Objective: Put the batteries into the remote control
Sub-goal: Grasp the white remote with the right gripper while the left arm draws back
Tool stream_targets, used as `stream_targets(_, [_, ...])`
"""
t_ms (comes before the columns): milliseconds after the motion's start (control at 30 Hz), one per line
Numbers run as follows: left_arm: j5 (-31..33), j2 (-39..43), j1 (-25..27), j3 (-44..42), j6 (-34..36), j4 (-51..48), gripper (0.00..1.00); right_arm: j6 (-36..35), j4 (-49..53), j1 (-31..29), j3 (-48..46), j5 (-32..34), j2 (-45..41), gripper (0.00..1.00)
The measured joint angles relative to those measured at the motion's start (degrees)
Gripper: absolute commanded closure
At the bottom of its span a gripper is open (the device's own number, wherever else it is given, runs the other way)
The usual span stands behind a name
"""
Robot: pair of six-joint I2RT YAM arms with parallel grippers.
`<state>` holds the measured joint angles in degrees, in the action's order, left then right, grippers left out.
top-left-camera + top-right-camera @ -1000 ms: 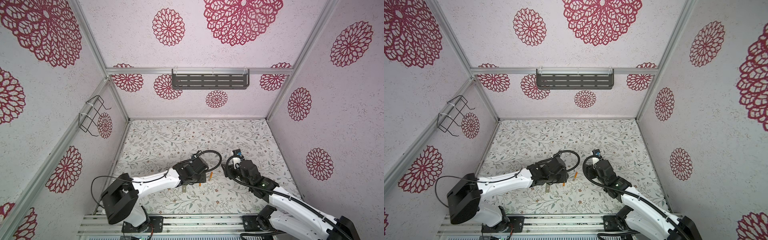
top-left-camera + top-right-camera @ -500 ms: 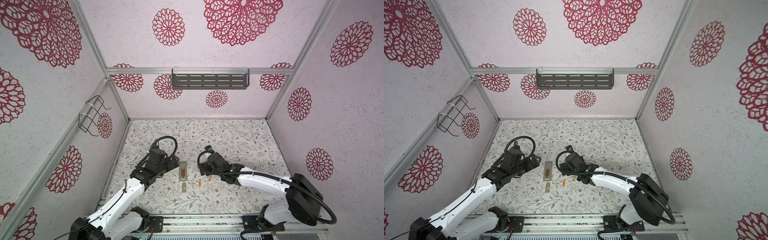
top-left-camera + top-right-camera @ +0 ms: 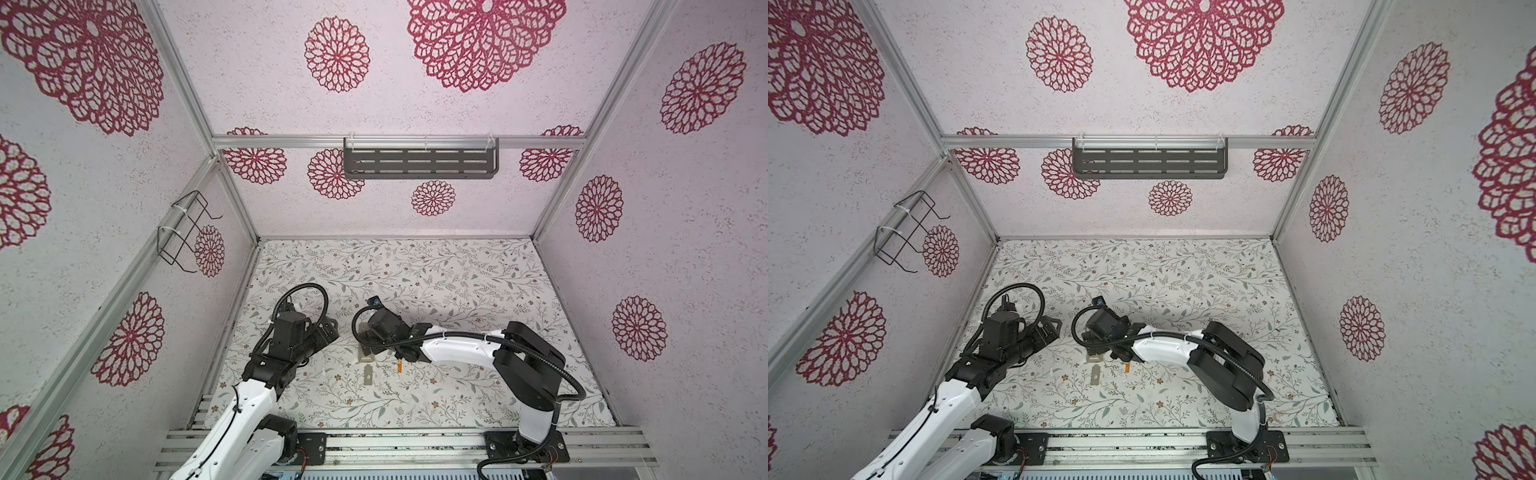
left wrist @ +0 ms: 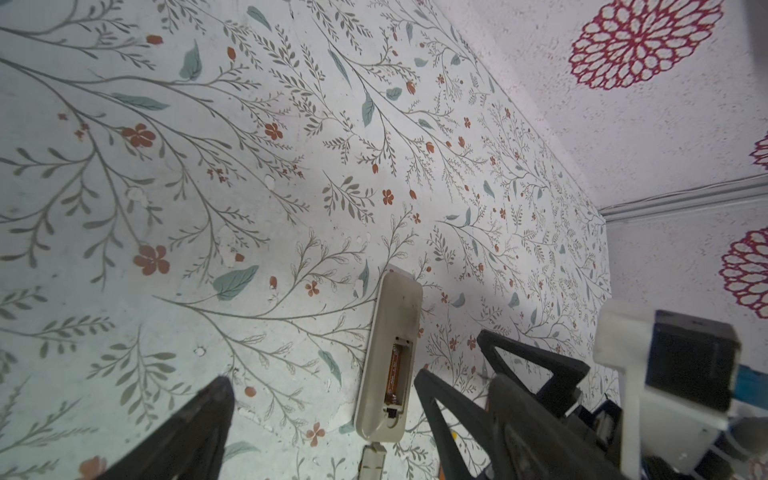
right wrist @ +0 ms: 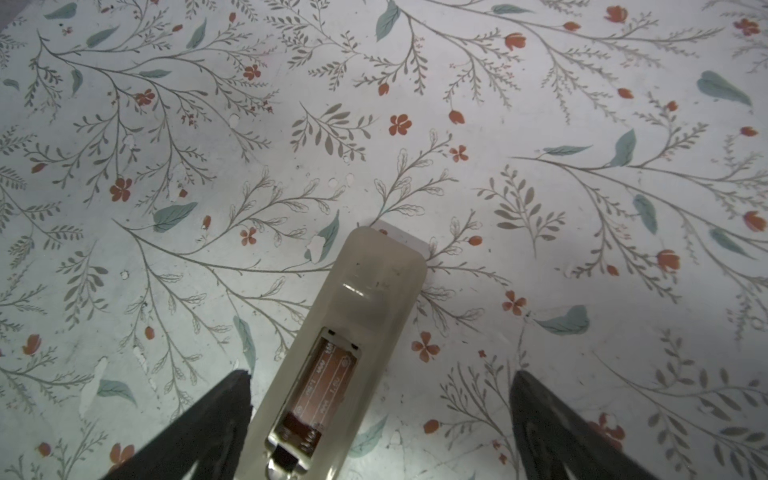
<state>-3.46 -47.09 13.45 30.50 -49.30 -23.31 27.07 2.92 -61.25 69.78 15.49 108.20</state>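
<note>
**Both grippers released; remote lies free with no battery in yet**

The right gripper (image 5: pixel 380 374) has its fingers (image 5: pixel 208 428) spread wide and grasps nothing. The remote (image 5: pixel 353 332) lies back-up on the table (image 5: pixel 582 208) between them. It is much nearer one finger than the other, and whether that finger touches it cannot be told. Its compartment (image 5: pixel 286 455) is uncovered and empty, with its brown printed floor showing. The remote's plain end reaches out past the fingertips.

The left gripper (image 4: pixel 322 378) is released too, its fingers (image 4: pixel 195 428) far apart and empty. In its wrist view the remote (image 4: pixel 390 357) shows between those fingers, close by one fingertip, with the empty compartment (image 4: pixel 394 370) in sight. In both top views the left gripper (image 3: pixel 328 329) (image 3: pixel 1052 327) stands beside the remote and apart from it. The right arm (image 3: pixel 453 347) reaches over the remote (image 3: pixel 365 354) (image 3: pixel 1094 353) and hides most of it.

A loose battery (image 3: pixel 400 367) (image 3: pixel 1127 368) lies on the table outside both pairs of fingers, just beside the right arm's wrist. The cover (image 3: pixel 368 372) (image 3: pixel 1096 375) lies just off the remote's compartment end, gripped by neither.
</note>
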Motion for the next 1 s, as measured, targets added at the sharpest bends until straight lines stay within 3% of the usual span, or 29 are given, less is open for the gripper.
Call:
stream_targets(667, [-1.6, 5.33, -3.3, -2.93, 1.05, 0.5, 0.02, 1.09, 8.0, -4.92, 4.68, 2.93, 6.62, 0.02])
stream_targets(1000, [-0.94, 8.02, -3.45, -2.93, 1.7, -1.84, 0.01, 2.71, 6.03, -4.94, 3.43, 3.48, 7.32, 0.18])
